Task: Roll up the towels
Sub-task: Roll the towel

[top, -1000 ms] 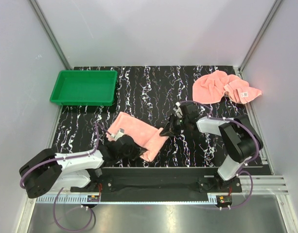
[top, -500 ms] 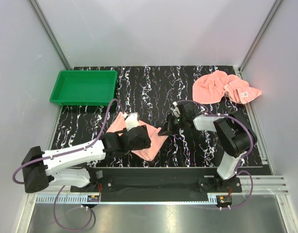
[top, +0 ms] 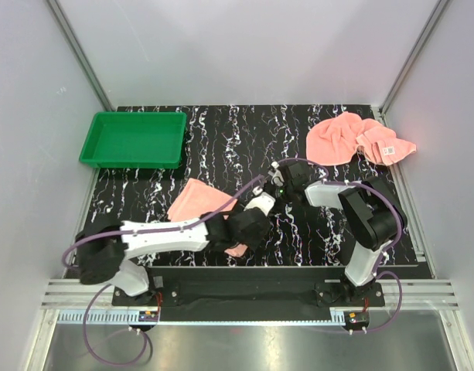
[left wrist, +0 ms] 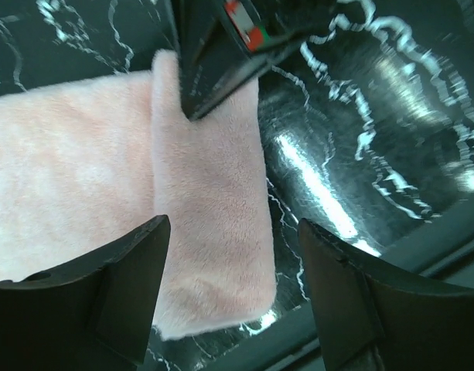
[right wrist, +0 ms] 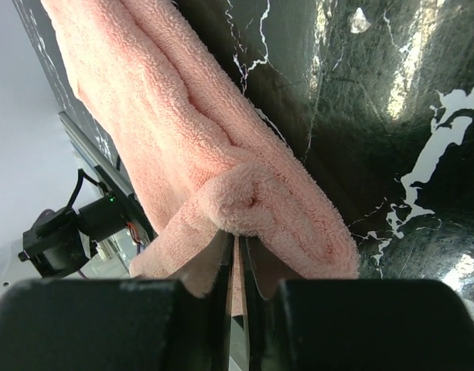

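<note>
Black desk (top: 229, 139), white-veined. Green tray (top: 132, 161): far left corner. Folded towel (top: 196, 202): pink, flat, left of centre. Left end effector (top: 260, 205): reaching across that towel's right end. Right end effector (top: 275, 182): just beside the left one. Crumpled towel (top: 345, 139): pink, small white label, far right corner.

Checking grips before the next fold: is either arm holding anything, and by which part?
The right fingers pinch a folded edge of the near salmon-pink terry towel. The left fingers stand open above it, holding nothing.
</note>
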Controlling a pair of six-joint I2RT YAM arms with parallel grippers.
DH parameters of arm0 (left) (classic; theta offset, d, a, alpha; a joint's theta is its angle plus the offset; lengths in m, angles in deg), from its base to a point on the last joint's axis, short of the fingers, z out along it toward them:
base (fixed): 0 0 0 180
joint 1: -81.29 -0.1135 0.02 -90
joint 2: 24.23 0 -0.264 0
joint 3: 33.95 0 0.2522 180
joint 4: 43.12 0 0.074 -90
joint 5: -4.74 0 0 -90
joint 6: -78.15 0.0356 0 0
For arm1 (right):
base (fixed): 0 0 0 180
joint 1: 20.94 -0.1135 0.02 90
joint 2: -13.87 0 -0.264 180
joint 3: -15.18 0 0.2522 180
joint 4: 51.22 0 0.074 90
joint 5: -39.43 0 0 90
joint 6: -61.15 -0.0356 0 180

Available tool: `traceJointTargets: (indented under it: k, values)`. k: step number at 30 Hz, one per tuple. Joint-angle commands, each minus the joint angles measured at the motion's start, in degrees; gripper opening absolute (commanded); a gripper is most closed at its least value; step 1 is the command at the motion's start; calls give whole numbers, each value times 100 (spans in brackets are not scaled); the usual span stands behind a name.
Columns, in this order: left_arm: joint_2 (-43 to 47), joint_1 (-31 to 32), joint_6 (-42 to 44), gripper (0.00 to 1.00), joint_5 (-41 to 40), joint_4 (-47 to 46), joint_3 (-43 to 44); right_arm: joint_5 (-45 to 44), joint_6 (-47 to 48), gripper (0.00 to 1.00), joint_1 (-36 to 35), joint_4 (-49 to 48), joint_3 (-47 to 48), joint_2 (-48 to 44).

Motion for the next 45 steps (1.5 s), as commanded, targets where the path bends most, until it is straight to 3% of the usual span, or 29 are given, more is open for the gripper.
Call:
traceJointTargets:
  k: [1,10,20,30,34,36,39,40,42,45]
  values:
    - [-482,75,235,71,63,-395,59,-237,206,13,-73,247,71,224]
    - [-1299,330,-573,70,-543,8,-161,-263,356,11,-73,344,124,365]
    - [-1335,822,-1874,65,-781,869,-433,-386,479,10,-64,572,291,471]
    - [-1563,1296,-2586,43,-966,1485,-487,-474,672,9,23,906,563,559]
    - [-1748,1341,-2508,20,-913,1433,-381,-456,786,10,155,1125,660,471]
    - [-1766,1332,-2306,10,-869,1336,-320,-413,856,13,339,1266,721,322]
    - [-1783,1315,-1947,7,-685,1143,-48,-377,1050,36,698,1617,853,-11]
    - [-1801,1314,-1849,7,-580,1116,58,-421,1215,51,787,1905,914,-100]
    - [-1924,1280,-1665,7,-431,1090,460,-657,1453,62,1032,2432,1159,-336]
    - [-2090,1236,-1541,7,-289,1063,962,-1193,1612,65,1323,2935,1537,-592]
